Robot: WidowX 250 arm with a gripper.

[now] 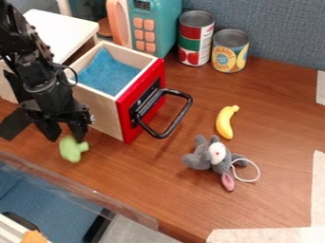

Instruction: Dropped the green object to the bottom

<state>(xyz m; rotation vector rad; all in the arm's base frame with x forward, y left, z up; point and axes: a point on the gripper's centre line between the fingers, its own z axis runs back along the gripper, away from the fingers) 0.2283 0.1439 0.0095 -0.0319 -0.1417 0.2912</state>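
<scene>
The black gripper [64, 135] hangs at the left of the camera view, in front of the drawer's left side. Its two fingers are apart, pointing down. Right under them a light green, lobed object [73, 149] lies on the brown table, its top partly behind the right fingertip. Whether finger and object touch, I cannot tell.
An open wooden drawer [141, 95] with a red front, black handle and blue lining stands right of the gripper. A grey plush mouse [215, 157], yellow banana [224, 122] and two cans [195, 39] are farther right. The table edge [70, 179] runs below the green object.
</scene>
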